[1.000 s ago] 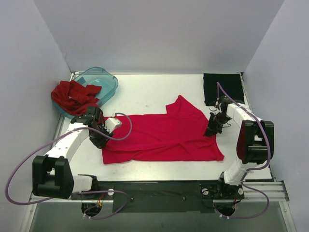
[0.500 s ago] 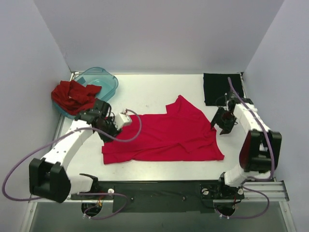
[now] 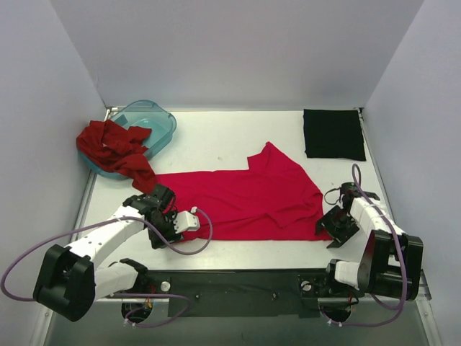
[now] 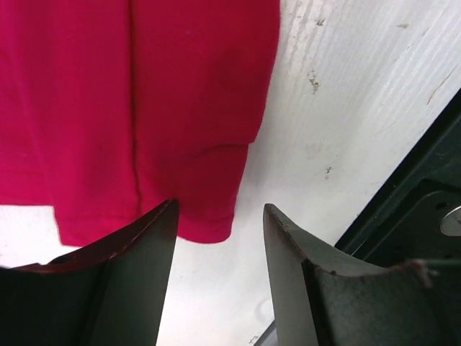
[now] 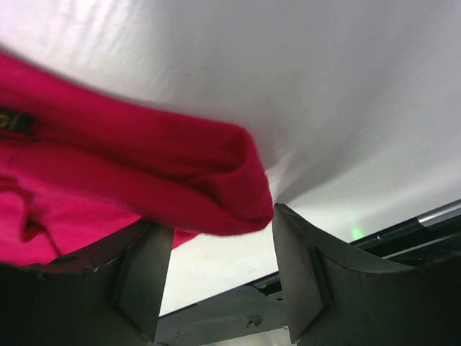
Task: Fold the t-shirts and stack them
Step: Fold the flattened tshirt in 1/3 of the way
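The crimson-pink t-shirt (image 3: 245,202) lies spread flat mid-table. My left gripper (image 3: 164,232) hovers at its front left corner, jaws open; in the left wrist view that corner (image 4: 209,223) reaches the fingertips of the left gripper (image 4: 220,205). Over at the front right corner my right gripper (image 3: 330,229) is open too. The right wrist view shows a rolled hem (image 5: 216,187) resting at the fingertips of the right gripper (image 5: 216,216), not pinched. A brick-red t-shirt (image 3: 112,144) lies crumpled far left. A black t-shirt (image 3: 333,134) lies folded at the back right.
A translucent teal tub (image 3: 155,119) stands at the back left, partly under the brick-red shirt. The black rail (image 3: 238,285) runs along the near table edge, close in front of both grippers. Grey walls close the table on three sides.
Both grippers came from the shirt's sides toward the near edge, to its front corners. Both jaws opened wider; the right one was shut. The shirt's left side now lies smoother.
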Robot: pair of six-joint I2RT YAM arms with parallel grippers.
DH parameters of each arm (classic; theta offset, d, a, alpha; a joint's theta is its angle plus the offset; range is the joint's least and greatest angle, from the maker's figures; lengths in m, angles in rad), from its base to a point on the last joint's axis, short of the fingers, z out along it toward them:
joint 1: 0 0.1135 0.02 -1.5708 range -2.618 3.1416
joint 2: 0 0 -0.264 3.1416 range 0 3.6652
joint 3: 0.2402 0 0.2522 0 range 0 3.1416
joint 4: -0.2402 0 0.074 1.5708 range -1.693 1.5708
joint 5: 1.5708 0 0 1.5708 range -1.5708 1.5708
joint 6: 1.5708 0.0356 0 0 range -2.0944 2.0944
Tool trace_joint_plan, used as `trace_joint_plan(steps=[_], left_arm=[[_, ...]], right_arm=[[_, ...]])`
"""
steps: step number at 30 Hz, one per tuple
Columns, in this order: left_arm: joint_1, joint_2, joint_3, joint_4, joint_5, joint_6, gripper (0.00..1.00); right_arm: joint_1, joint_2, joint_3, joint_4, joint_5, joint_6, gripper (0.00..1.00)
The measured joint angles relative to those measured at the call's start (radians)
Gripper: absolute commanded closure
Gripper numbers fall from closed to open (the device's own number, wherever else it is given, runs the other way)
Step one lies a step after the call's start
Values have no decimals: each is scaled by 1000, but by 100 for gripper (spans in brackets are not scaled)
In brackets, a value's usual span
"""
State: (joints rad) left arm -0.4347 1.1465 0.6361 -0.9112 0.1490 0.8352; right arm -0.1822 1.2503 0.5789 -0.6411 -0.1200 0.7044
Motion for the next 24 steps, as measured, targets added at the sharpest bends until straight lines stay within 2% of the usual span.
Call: trace_joint_plan(steps=[2,3,4,5,6,7,8,11,15,19,20,21,22,23,24], left_arm=[[-10,0,-26,22,-2,0,44],[-12,0,-40,34,-4,0,53],[-14,0,-54,48,-9,0,74],[-16,0,-68,64,-15,-1,91],[-16,0,-80,79,-24,-4,100],[-18,-1,-87,99,-44,6,100],[-18,-5,-88,113,-58,7,100],[-10,-24,-95,142,-89,26,100],[64,-97,-92,113,-94,119,100],[101,-142,-82,64,-87,203,100],[98,-150,-82,55,-85,219,98],[88,-156,-82,47,-83,229,75],[76,-158,-82,40,-82,236,64],[61,-158,-80,31,-80,245,54],[45,-152,-76,22,-79,250,52]], right_arm=[[-3,16,-27,25,-2,18,52],[-9,18,-27,29,-5,22,60],[-16,18,-28,37,-8,27,65],[-24,19,-28,43,-10,32,79],[-31,22,-27,46,-11,31,86],[-42,26,-25,51,-18,32,98],[-56,31,-22,60,-27,32,100],[-106,30,-17,66,-36,27,100],[-172,-13,-16,58,-25,-1,100],[-186,-43,-19,31,-42,-14,100],[-186,-48,-24,31,-47,-15,95],[-186,-53,-34,31,-50,-15,88],[-186,-56,-40,31,-51,-15,69],[-186,-56,-45,29,-51,-14,64],[-189,-56,-46,26,-51,-12,58]])
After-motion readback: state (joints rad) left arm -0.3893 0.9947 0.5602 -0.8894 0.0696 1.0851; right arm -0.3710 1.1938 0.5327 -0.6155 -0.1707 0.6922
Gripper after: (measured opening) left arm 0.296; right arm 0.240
